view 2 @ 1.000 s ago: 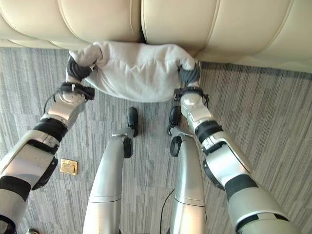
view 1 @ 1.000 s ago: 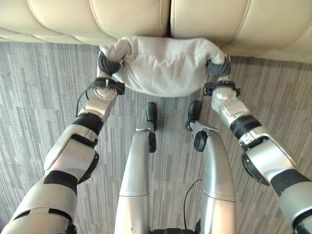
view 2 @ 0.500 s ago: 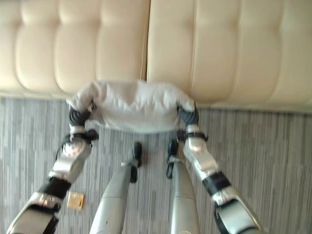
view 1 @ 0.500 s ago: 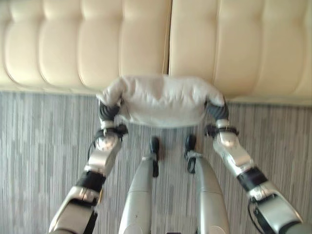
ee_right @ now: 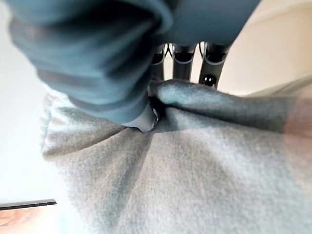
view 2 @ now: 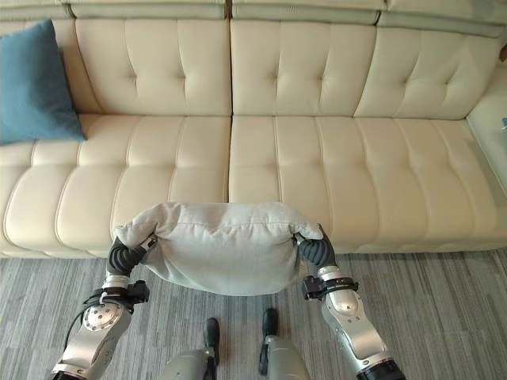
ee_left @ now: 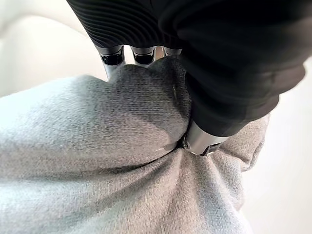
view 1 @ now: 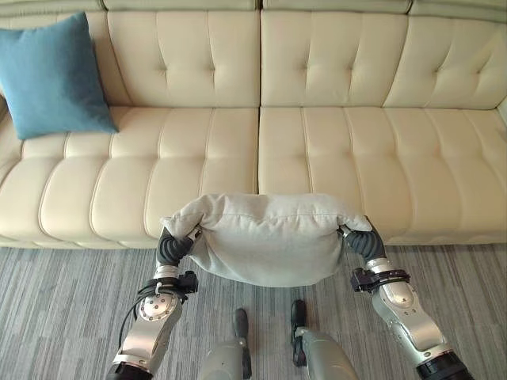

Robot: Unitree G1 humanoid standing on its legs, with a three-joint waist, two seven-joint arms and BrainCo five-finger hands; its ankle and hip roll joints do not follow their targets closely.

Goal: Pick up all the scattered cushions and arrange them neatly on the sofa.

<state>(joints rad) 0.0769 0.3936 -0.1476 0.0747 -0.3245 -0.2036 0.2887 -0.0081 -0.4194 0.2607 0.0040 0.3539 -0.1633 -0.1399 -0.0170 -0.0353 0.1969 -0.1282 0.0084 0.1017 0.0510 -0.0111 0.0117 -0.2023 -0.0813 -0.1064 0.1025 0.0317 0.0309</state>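
With a blue cushion (view 1: 54, 75) already on the sofa (view 1: 317, 150), the left hand (view 1: 176, 247) and right hand (view 1: 360, 241) each clenched a corner of the grey cushion (view 1: 265, 237), not yet placed.

I stand in a living room or lounge. Before me runs a long cream leather sofa (view 1: 317, 158) with tufted back and seat cushions, a blue throw pillow (view 1: 51, 75) propped at its left end, and grey striped carpet (view 1: 63, 309) covers the floor.

Two cushions: one grey cushion (view 1: 269, 237), one blue cushion (view 1: 51, 75); one cream sofa (view 1: 317, 127), perhaps more beyond frame
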